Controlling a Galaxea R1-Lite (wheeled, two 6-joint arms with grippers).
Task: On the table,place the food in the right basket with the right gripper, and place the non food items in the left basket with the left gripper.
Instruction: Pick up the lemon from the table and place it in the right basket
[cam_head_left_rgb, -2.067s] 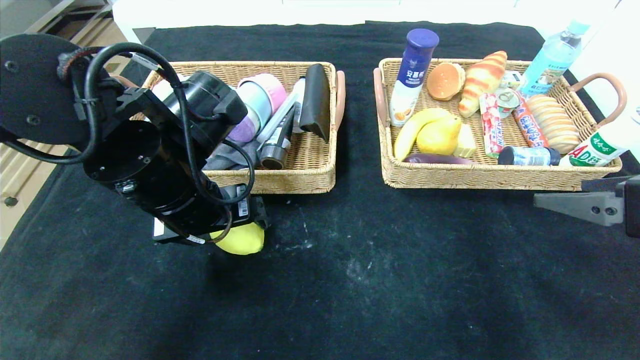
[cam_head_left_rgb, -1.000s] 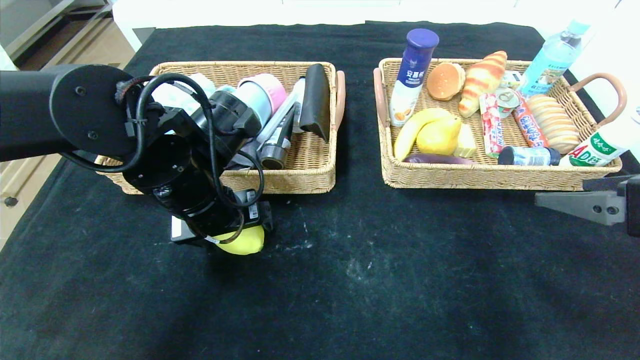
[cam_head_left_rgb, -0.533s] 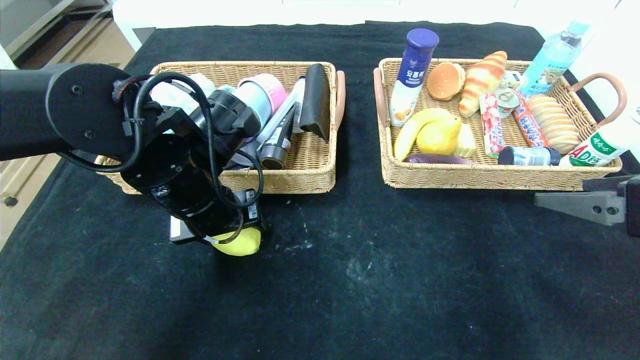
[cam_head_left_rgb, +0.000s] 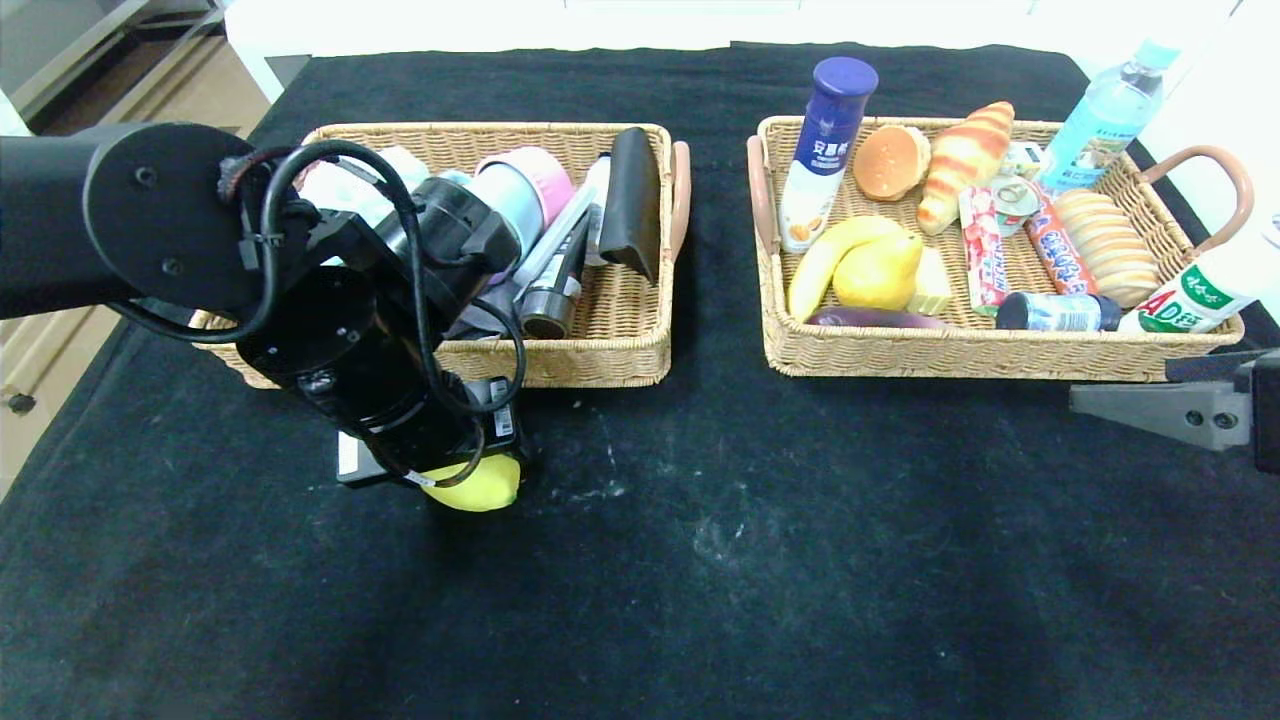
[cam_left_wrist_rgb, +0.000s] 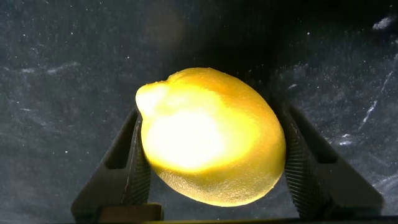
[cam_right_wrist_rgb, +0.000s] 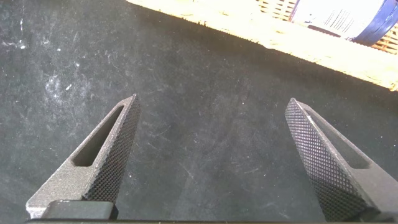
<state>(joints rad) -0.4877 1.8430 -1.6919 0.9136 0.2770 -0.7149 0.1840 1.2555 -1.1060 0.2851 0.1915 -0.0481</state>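
Note:
A yellow lemon (cam_head_left_rgb: 485, 487) lies on the black cloth just in front of the left basket (cam_head_left_rgb: 600, 362). My left gripper (cam_head_left_rgb: 468, 468) points down over it, and in the left wrist view the gripper (cam_left_wrist_rgb: 212, 118) has both pads pressed against the sides of the lemon (cam_left_wrist_rgb: 211, 140). My right gripper (cam_head_left_rgb: 1085, 402) hovers at the right edge of the table, in front of the right basket (cam_head_left_rgb: 950, 355). In the right wrist view it (cam_right_wrist_rgb: 212, 102) is open and empty above bare cloth.
The left basket holds a pink-and-white cup (cam_head_left_rgb: 525, 185), tubes and a black case (cam_head_left_rgb: 632, 200). The right basket holds a banana (cam_head_left_rgb: 830, 250), croissant (cam_head_left_rgb: 965, 160), bottles and snacks. A water bottle (cam_head_left_rgb: 1105, 115) leans at its far right corner.
My left arm came down over the lemon and the jaws closed on it. In the last half second the lemon shifted slightly left with the gripper. The right arm has not moved.

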